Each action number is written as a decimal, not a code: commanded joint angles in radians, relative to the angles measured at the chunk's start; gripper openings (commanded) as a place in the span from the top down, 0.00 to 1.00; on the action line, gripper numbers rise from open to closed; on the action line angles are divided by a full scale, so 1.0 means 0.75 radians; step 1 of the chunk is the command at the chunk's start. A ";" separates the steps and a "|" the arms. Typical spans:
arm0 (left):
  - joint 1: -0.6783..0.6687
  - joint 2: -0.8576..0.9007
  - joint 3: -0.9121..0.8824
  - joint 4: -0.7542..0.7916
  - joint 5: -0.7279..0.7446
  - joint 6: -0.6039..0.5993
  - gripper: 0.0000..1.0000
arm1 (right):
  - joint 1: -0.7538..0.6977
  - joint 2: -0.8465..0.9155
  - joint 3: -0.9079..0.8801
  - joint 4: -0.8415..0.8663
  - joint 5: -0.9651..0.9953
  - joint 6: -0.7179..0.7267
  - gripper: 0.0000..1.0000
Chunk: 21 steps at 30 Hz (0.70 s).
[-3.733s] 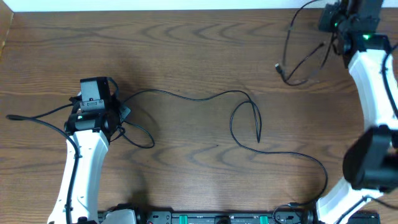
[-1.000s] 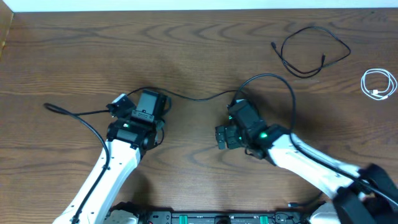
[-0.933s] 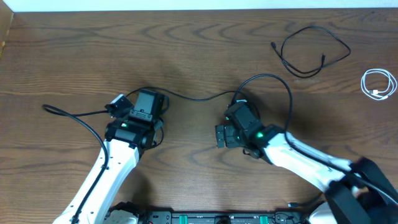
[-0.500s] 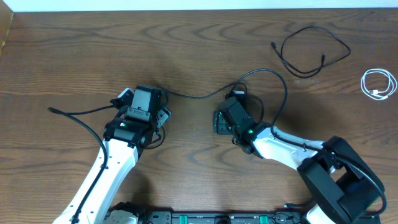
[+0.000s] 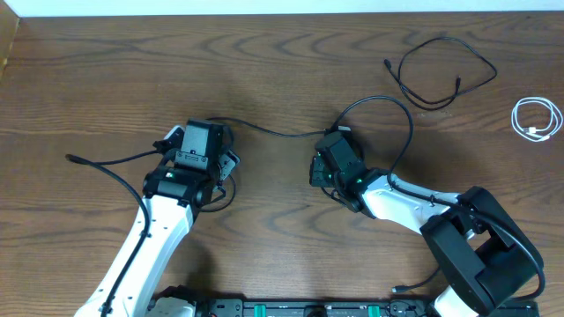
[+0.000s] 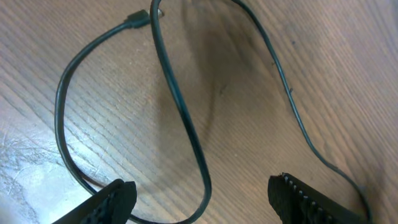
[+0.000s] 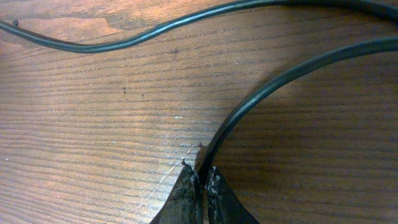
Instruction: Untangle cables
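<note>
A dark wood table (image 5: 282,53) carries a long black cable (image 5: 273,133) strung between two arms. The right gripper (image 7: 200,177) is clamped on it near mid-table, the cord curving away from its pinched tips. The left gripper (image 6: 202,198) stands wide apart, a loop of the same cable lying between its fingers. A second black cable (image 5: 441,75) and a coiled white cable (image 5: 536,119) lie well apart at far right.

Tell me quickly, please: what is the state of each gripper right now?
Left gripper: open, gripping nothing.
Right gripper: closed on the black cable.
</note>
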 commanded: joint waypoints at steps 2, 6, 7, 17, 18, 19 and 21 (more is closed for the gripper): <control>0.006 0.079 -0.006 0.013 0.041 -0.009 0.41 | -0.001 0.054 -0.024 -0.028 -0.037 0.014 0.99; 0.005 0.194 -0.006 0.072 0.043 -0.010 0.90 | -0.001 0.054 -0.024 -0.030 -0.038 0.013 0.99; 0.005 0.220 -0.005 0.090 0.051 -0.016 0.92 | -0.001 0.054 -0.024 -0.030 -0.043 0.013 0.99; 0.005 0.250 -0.005 0.724 0.794 0.079 0.92 | -0.081 -0.084 -0.024 -0.045 -0.732 -0.382 0.99; 0.005 0.250 -0.005 0.742 0.821 0.066 0.92 | -0.103 -0.122 -0.024 -0.046 -0.833 -0.424 0.99; 0.005 0.250 -0.005 0.743 0.830 0.036 0.92 | -0.134 -0.182 -0.024 -0.046 -0.963 -0.480 0.99; 0.005 0.250 -0.005 0.732 0.830 -0.005 0.92 | -0.172 -0.273 -0.024 -0.047 -1.077 -0.559 0.99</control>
